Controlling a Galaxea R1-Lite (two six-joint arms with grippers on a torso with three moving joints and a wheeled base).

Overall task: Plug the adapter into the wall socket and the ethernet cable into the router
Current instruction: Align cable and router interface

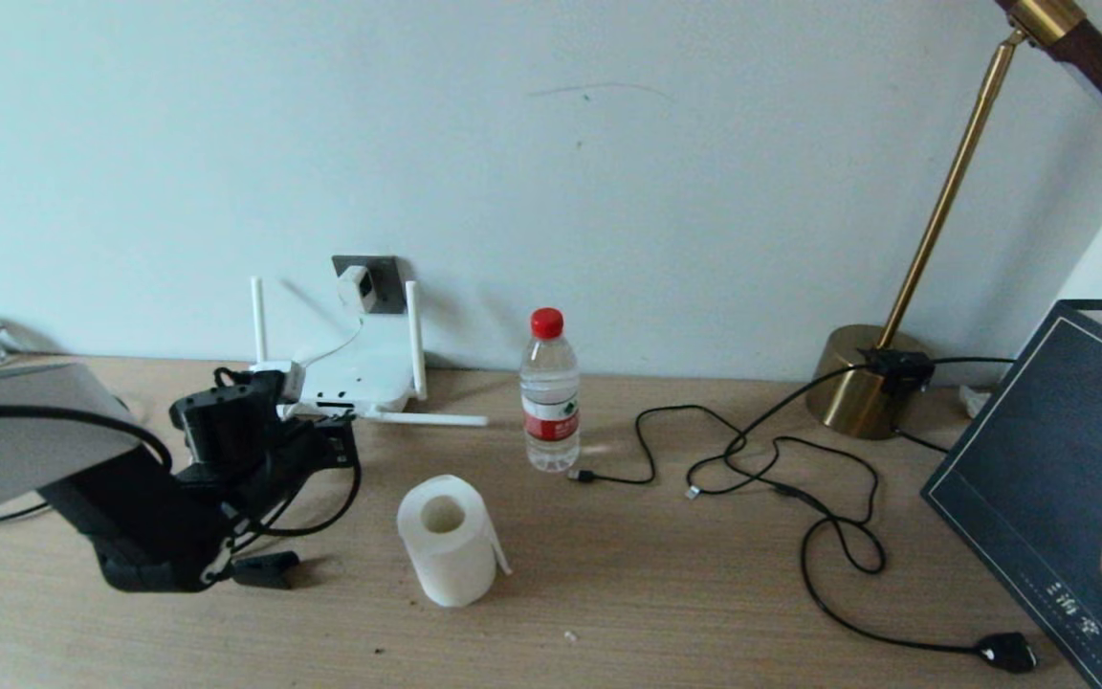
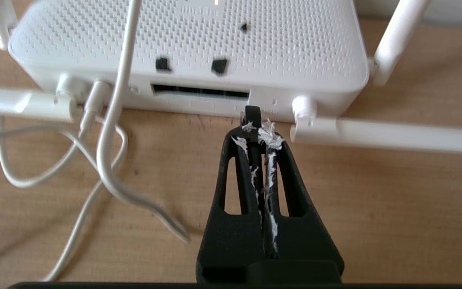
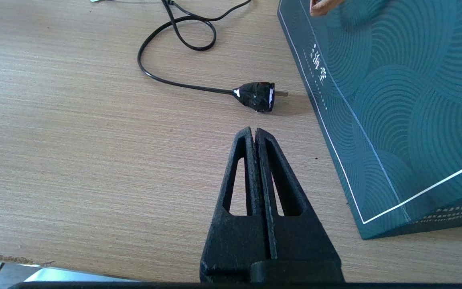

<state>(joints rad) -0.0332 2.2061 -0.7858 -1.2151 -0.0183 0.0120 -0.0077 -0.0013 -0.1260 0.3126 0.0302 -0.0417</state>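
The white router [image 1: 360, 373] lies by the wall with its stick antennas out. Its edge with the dark ports [image 2: 199, 91] faces my left gripper [image 2: 257, 134]. That gripper is shut on the black ethernet cable [image 1: 356, 483], which runs between the fingers. The cable's end [image 2: 252, 114] sticks out past the fingertips and touches the router's edge by the right end of the port slot. The white adapter [image 1: 357, 285] sits in the dark wall socket [image 1: 386, 263]; its thin white cord [image 2: 110, 132] runs down to the router. My right gripper [image 3: 254, 131] is shut and empty above bare table.
A water bottle [image 1: 549, 392] and a white paper roll [image 1: 448, 538] stand right of the router. Loose black cables [image 1: 781, 459] trail to a black plug [image 3: 257, 96]. A brass lamp base [image 1: 857, 383] and a dark patterned box [image 3: 395, 100] fill the right side.
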